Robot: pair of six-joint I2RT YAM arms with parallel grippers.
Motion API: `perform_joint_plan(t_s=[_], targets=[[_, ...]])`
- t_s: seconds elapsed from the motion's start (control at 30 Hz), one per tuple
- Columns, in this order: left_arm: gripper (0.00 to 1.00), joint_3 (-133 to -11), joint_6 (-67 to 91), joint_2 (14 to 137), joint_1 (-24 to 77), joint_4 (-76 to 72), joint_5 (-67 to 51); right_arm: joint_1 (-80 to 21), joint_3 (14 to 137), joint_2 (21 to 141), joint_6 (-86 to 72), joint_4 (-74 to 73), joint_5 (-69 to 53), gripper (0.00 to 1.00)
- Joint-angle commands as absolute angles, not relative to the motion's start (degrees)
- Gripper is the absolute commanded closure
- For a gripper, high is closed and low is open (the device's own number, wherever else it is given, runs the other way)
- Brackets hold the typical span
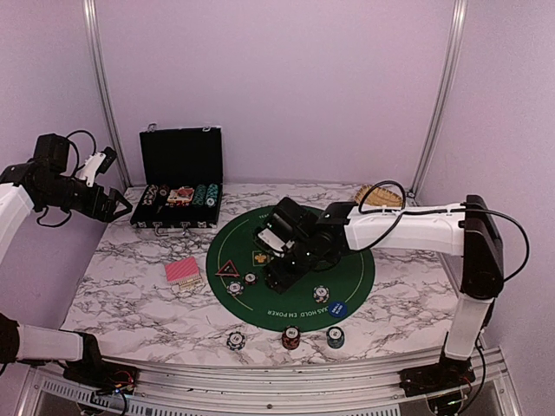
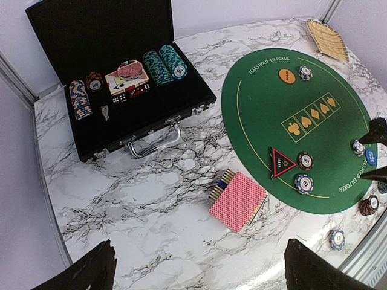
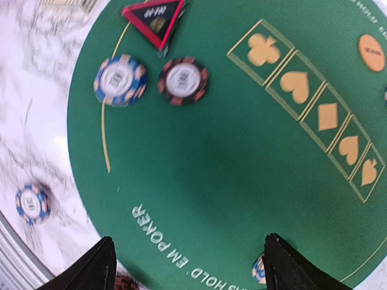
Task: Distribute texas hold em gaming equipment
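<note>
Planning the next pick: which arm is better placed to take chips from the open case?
Left. The left gripper, open, hangs beside the black case with its chip rows in its wrist view; the right gripper is over the green mat, farther off.

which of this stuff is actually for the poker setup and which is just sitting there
For the job: poker chips, triangle marker, orange button, blue button, red-backed cards.

Just lying about: black chip case, which stands open with more chips inside; wicker basket.
</note>
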State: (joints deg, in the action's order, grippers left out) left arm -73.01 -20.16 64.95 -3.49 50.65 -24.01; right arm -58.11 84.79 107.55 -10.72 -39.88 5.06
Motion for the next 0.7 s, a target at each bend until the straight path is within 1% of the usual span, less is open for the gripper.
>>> perform_joint_plan(t_s=[0.0,0.13,0.3,0.67], targets=[[0.01,-72.9,-20.4,65.6,-3.7,51.8,-25.5,-63.5,78.0,102.8,-15.0,-41.7,5.6,0.16],[0.01,-72.8,-20.5,65.7,-3.7,51.8,-25.6,-66.6,74.8,100.0,-17.7,-42.1,4.2,0.13],[0.01,-73.0,-20.5,65.8,-3.6,51.8,-25.4,-69.2,73.1,100.3,-19.4,-41.7,3.0,0.13],[0.01,-73.6,-20.2,65.7,-3.7,51.9,-25.4,-70.0,70.8,101.6,-18.9,-40.8,1.1,0.14]])
